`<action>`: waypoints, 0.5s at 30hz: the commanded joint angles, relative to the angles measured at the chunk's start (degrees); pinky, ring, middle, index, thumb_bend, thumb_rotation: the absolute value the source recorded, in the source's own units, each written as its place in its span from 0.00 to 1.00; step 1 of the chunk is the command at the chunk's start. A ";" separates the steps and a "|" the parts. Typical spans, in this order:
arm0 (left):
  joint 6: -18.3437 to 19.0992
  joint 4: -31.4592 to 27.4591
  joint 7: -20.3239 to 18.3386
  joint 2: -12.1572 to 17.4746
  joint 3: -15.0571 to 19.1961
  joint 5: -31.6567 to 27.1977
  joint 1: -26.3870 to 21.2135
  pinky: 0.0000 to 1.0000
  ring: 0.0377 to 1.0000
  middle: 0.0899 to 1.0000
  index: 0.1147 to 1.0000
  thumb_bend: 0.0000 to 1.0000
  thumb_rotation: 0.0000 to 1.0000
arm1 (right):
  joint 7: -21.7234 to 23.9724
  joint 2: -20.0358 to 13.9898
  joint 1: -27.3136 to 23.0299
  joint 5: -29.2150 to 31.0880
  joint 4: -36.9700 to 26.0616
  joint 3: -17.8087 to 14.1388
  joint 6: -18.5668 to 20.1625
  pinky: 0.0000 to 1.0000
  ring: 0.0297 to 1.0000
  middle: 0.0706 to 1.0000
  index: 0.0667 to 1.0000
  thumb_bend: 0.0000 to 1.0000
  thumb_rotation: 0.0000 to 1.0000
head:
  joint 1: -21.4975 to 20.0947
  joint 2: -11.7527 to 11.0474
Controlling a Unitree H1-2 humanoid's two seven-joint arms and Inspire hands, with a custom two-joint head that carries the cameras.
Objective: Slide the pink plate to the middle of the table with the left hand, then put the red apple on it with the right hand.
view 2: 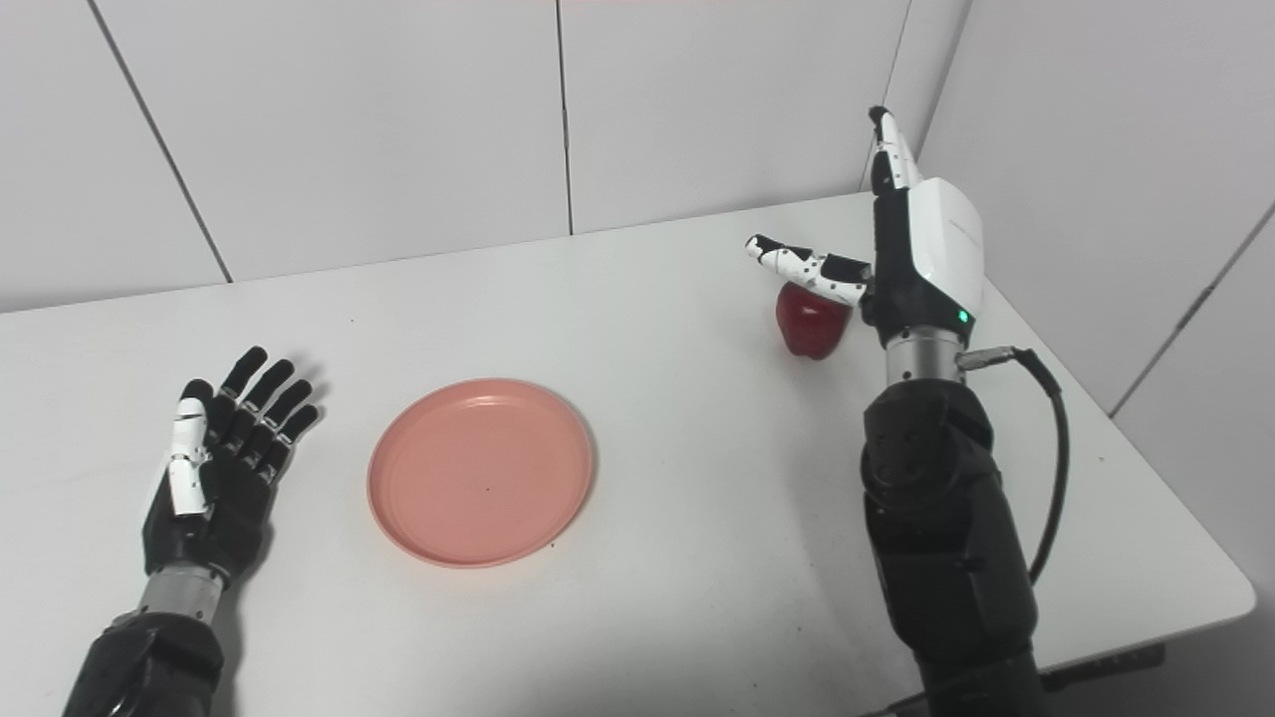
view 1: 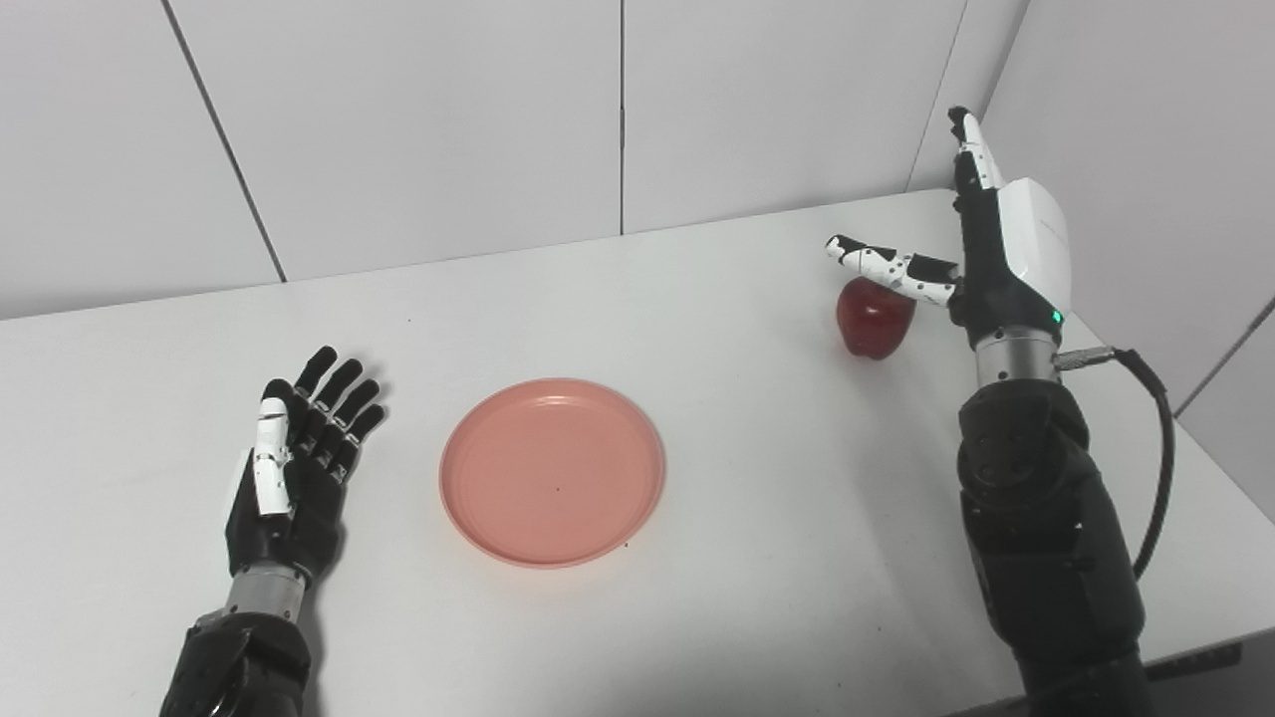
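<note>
So the pink plate (view 1: 553, 472) sits flat on the white table (view 1: 697, 329), roughly in the middle, a bit toward the near side, with nothing on it. The left hand (view 1: 294, 468) is just left of the plate, not touching it, palm up-ish with its fingers (view 1: 339, 398) spread and pointing away toward the wall, holding nothing.

Over on the far right, the red apple (view 1: 875, 318) stands on the table by itself, well apart from the plate. The right hand (view 1: 981, 249) is right beside it, set on edge with its fingers pointing up and away and the thumb (view 1: 887, 265) stuck out to the left over the top of the apple. It's spread wide, not clamped on anything; can't tell if the thumb actually touches the apple's skin. A black cable (view 1: 1155, 448) loops off the right wrist.
</note>
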 commanded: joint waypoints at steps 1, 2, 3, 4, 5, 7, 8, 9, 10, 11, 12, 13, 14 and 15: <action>0.70 1.06 0.19 0.72 0.25 0.01 0.38 0.88 0.86 0.87 0.85 0.40 1.00 | -1.46 -1.53 -1.33 -0.18 -0.29 -0.59 -1.40 0.78 0.90 0.95 0.97 1.00 0.45 | 0.02 0.04; 0.75 0.83 0.23 0.73 0.19 0.01 0.44 0.88 0.86 0.87 0.85 0.40 1.00 | -1.27 -1.73 -1.27 -0.46 0.12 -0.54 -1.01 0.78 0.90 0.95 0.97 1.00 0.47 | 0.02 0.12; 0.81 0.63 0.24 0.75 0.11 0.03 0.47 0.88 0.86 0.87 0.85 0.40 1.00 | -1.26 -1.86 -1.22 -0.57 0.65 -0.53 -0.77 0.78 0.90 0.95 0.97 1.00 0.48 | 0.02 0.12; 0.84 0.52 0.27 0.77 0.06 0.03 0.48 0.87 0.86 0.87 0.85 0.40 1.00 | -1.28 -1.95 -1.17 -0.59 1.08 -0.54 -0.67 0.78 0.90 0.95 0.97 1.00 0.49 | 0.04 0.17; 0.85 0.47 0.28 0.79 0.03 0.03 0.49 0.88 0.86 0.87 0.85 0.40 1.00 | -1.32 -1.99 -1.14 -0.57 1.33 -0.55 -0.66 0.77 0.90 0.95 0.97 1.00 0.49 | 0.04 0.17; 0.67 0.67 0.36 0.75 0.06 0.03 0.49 0.87 0.86 0.87 0.85 0.40 1.00 | -1.38 -2.26 -1.10 -0.52 2.39 -0.56 -0.73 0.77 0.89 0.95 0.97 1.00 0.49 | 0.09 0.19; 0.64 0.69 0.35 0.75 0.06 0.00 0.52 0.87 0.86 0.87 0.85 0.40 1.00 | -1.54 -2.41 -1.11 -0.37 3.19 -0.59 -0.94 0.77 0.89 0.95 0.97 1.00 0.49 | 0.13 0.19; 0.64 0.69 0.33 0.75 0.05 -0.02 0.54 0.88 0.86 0.87 0.85 0.40 1.00 | -1.66 -2.51 -1.12 -0.25 3.73 -0.62 -1.12 0.77 0.89 0.94 0.96 1.00 0.49 | 0.13 0.19; 0.61 0.66 0.38 0.74 0.03 0.04 0.57 0.88 0.86 0.87 0.85 0.40 1.00 | -1.82 -2.71 -1.15 -0.30 4.52 -0.53 -1.32 0.77 0.89 0.94 0.96 1.00 0.49 | 0.13 0.19; 0.59 0.64 0.42 0.73 0.02 0.09 0.59 0.87 0.86 0.87 0.85 0.40 1.00 | -1.93 -2.84 -1.17 -0.36 5.05 -0.46 -1.45 0.77 0.89 0.94 0.97 1.00 0.50 | 0.13 0.19; 0.60 0.67 0.44 0.73 0.02 0.09 0.58 0.87 0.86 0.87 0.85 0.40 1.00 | -1.88 -2.98 -1.25 -0.35 5.64 -0.33 -1.46 0.77 0.89 0.94 0.97 1.00 0.50 | 0.31 0.28; 0.59 0.64 0.46 0.73 0.01 0.11 0.60 0.87 0.86 0.87 0.85 0.40 1.00 | -1.81 -3.10 -1.35 -0.32 6.22 -0.21 -1.42 0.77 0.89 0.94 0.97 1.00 0.50 | 0.31 0.28; 0.57 0.59 0.46 0.72 -0.02 0.14 0.64 0.87 0.86 0.87 0.85 0.40 1.00 | -1.69 -3.16 -1.48 -0.14 6.74 -0.14 -1.33 0.77 0.89 0.94 0.97 1.00 0.51 | 0.48 0.29; 0.63 0.46 0.47 0.71 -0.06 0.16 0.70 0.87 0.86 0.87 0.85 0.40 1.00 | -1.65 -3.19 -1.62 0.10 7.31 -0.10 -1.32 0.77 0.89 0.94 0.97 1.00 0.51 | 0.55 0.32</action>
